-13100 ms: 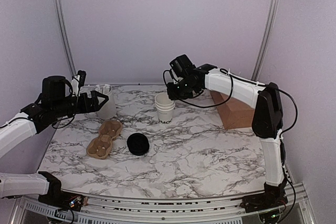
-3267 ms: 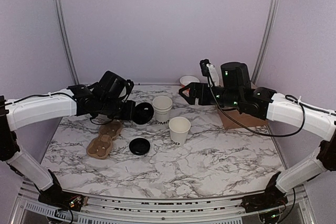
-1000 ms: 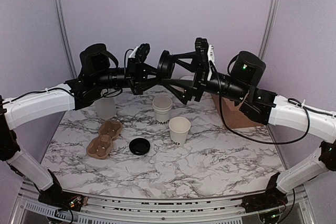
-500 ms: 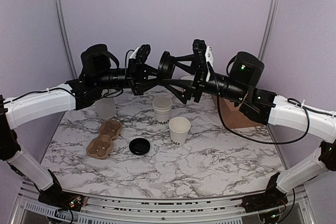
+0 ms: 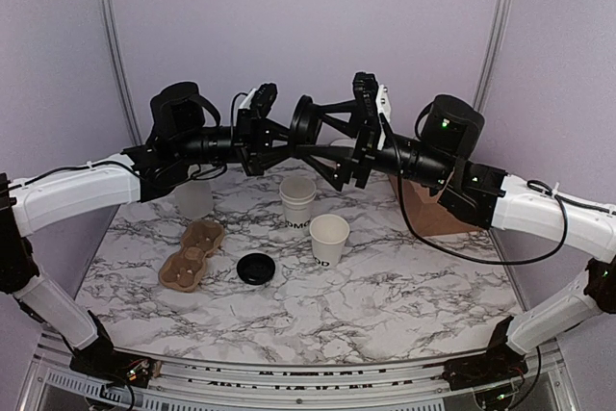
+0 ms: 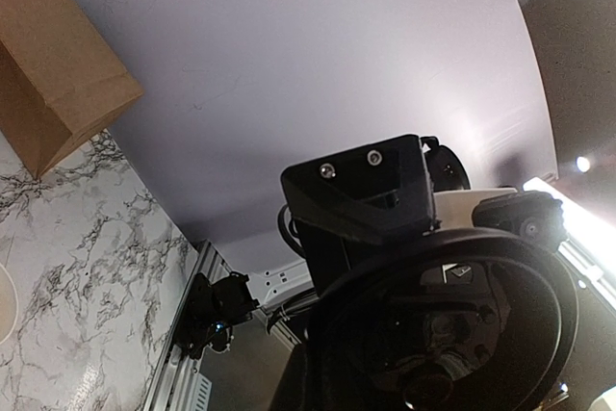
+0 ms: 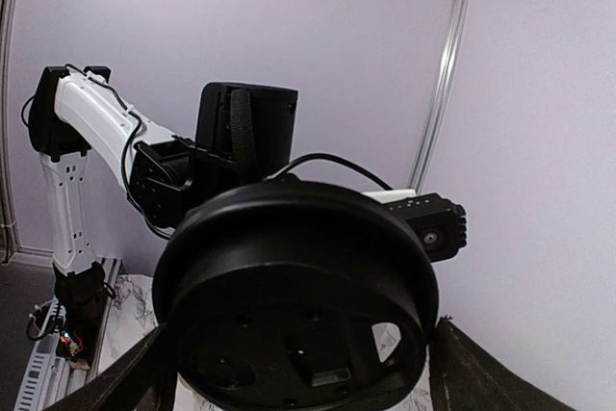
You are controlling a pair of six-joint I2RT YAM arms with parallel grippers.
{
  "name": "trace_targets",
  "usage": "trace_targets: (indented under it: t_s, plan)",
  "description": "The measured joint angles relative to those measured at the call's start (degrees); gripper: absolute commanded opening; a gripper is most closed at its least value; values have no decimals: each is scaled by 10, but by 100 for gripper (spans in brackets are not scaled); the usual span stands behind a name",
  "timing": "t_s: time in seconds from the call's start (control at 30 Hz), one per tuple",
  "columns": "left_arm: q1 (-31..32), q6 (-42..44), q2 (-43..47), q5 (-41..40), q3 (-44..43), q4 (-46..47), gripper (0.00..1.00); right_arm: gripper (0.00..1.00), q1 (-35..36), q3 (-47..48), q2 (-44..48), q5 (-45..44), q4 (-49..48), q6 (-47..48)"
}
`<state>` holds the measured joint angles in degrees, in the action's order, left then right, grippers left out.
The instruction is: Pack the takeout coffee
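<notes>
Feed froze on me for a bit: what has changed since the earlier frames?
Both arms rose and met in mid-air. The left gripper took up a black lid and holds it to the right gripper, whose fingers flank its rim. One white cup now stands apart from the cup stack. The cup carrier, loose lid and paper bag stayed put.

the table [image 5: 385, 305] is white marble with grey-black veining. the single cup [image 5: 328, 238] is white with black lettering near its base, and so is the stack of cups [image 5: 298, 201]. the raised lid [image 5: 302, 122] is black, as is the loose lid [image 5: 256, 269]. the cup carrier [image 5: 192, 255] is tan brown, the paper bag [image 5: 433, 211] a warmer brown. the left arm [image 5: 77, 190] and right arm [image 5: 544, 214] have white shells and black joints. the walls [image 5: 308, 36] are pale lilac.
</notes>
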<state>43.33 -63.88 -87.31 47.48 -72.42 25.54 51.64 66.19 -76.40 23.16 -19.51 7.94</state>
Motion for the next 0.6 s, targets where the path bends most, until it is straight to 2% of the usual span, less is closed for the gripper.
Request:
trace_targets:
  t_s: [0.13,0.27,0.47,0.6]
  plan:
    - [0,0,0,0,0,0,0,79,0,0,0,-2,1,-3]
    - [-2,0,-1,-1,0,0,6,74,0,3,-1,-1,3,-5]
    - [-1,-2,-2,-3,2,1,33,73,0,4,-2,-4,6,-10]
    - [-1,-2,-2,-3,4,3,46,72,-1,4,-1,-11,7,-21]
